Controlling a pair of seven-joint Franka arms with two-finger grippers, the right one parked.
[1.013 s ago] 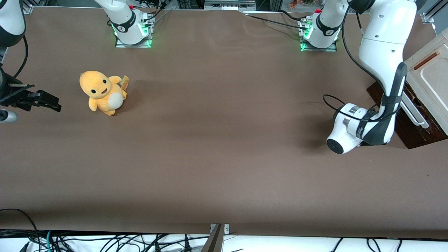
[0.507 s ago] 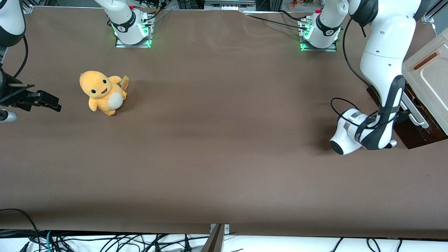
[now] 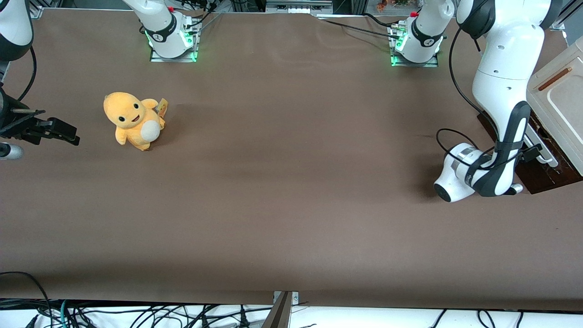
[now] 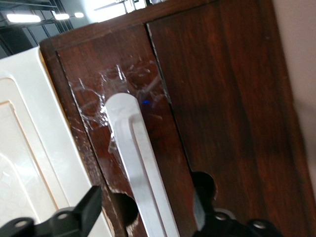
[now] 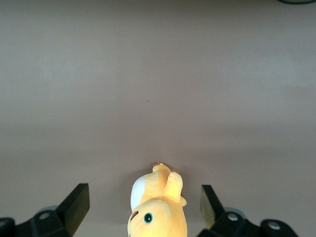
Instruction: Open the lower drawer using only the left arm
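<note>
Brown table (image 3: 282,191) first, then the left arm (image 3: 505,91) bent down at its working end, where the lower drawer (image 4: 227,98) sits shut under the cream cabinet panel (image 3: 558,98). Gripper (image 4: 143,217) is spread wide, fingers (image 4: 84,210) straddling the white bar handle (image 4: 136,168), not clamped. If it closes off-centre, it'll probably slip off when pulling.

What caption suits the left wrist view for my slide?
Open gripper straddling the white bar handle on the dark brown lower drawer.

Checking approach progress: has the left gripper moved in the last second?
Yes. The gripper closed in on the drawer at the cabinet; its open jaws straddle the handle.
</note>
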